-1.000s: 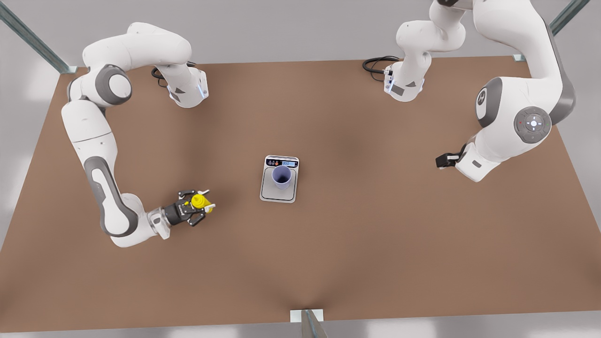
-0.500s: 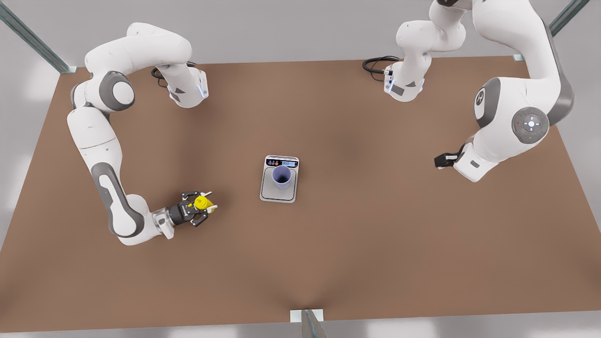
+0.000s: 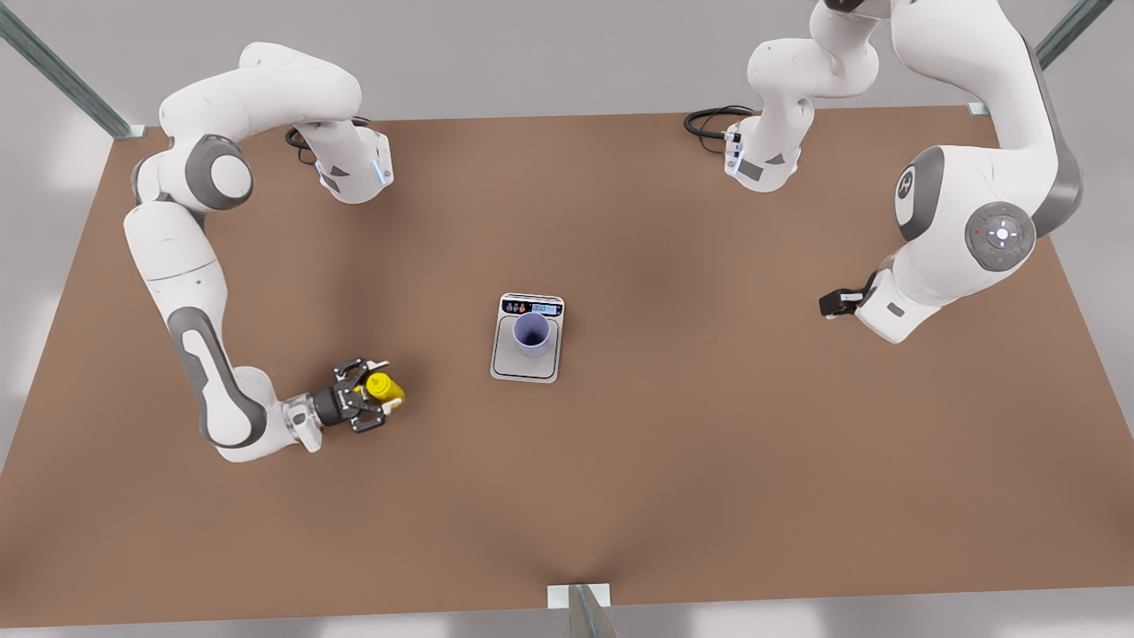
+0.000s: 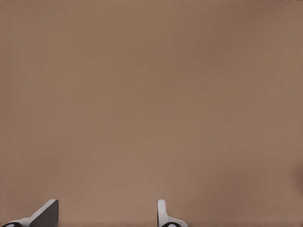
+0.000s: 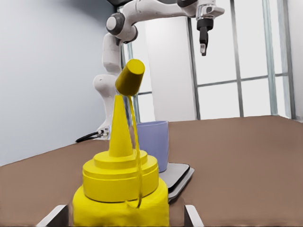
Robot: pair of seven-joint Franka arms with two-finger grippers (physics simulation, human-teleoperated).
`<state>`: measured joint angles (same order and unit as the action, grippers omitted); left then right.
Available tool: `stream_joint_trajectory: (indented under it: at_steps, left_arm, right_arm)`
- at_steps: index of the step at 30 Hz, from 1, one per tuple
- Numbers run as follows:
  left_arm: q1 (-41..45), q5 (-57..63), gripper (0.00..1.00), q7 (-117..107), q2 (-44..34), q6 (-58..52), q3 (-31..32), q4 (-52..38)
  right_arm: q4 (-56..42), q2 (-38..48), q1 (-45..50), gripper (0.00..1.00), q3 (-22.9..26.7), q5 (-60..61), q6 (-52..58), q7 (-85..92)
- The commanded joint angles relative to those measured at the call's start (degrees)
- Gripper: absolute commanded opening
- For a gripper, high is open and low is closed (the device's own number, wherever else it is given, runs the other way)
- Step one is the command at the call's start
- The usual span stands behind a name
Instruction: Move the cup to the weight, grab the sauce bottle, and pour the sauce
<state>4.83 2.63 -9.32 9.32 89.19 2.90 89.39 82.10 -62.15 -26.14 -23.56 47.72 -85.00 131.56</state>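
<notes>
Sauce bottle [image 3: 384,387] now upright in right hand [image 3: 368,395].

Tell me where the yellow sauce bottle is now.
The sauce bottle is on the front view's left, between the fingers of the right end effector, apart from the scale holding the cup.

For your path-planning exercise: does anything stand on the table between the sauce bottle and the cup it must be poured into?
Nothing visible does. The right gripper has the sauce bottle between its fingers; bare table lies between it and the cup, which stands on the weight. The left gripper waits open, far on the other side.
</notes>
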Motion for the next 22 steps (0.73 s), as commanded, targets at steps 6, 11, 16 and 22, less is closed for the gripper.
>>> stream_joint_trajectory:
  at_steps: [6, 11, 16, 22]
  left_arm:
    - [0.01, 0.01, 1.0, 0.0, 0.0, -0.07, 0.0, 0.0]
    - [0.01, 0.01, 1.0, 0.0, 0.0, -0.07, 0.0, 0.0]
    - [0.09, 0.01, 1.0, 0.0, 0.0, -0.07, -0.09, 0.0]
    - [0.18, 0.01, 1.0, 0.0, 0.0, -0.07, 0.0, 0.0]
  right_arm:
    - [-3.34, 0.62, -3.39, 1.0, 3.08, -3.59, 1.41, -0.33]
    - [-22.86, 14.06, -1.12, 1.0, 2.64, -21.08, 11.26, -33.28]
    - [-18.22, 36.3, 18.67, 1.0, 3.87, -51.23, 2.04, -89.26]
    - [-7.13, 48.0, 17.61, 1.0, 6.77, -51.24, 1.59, -133.93]
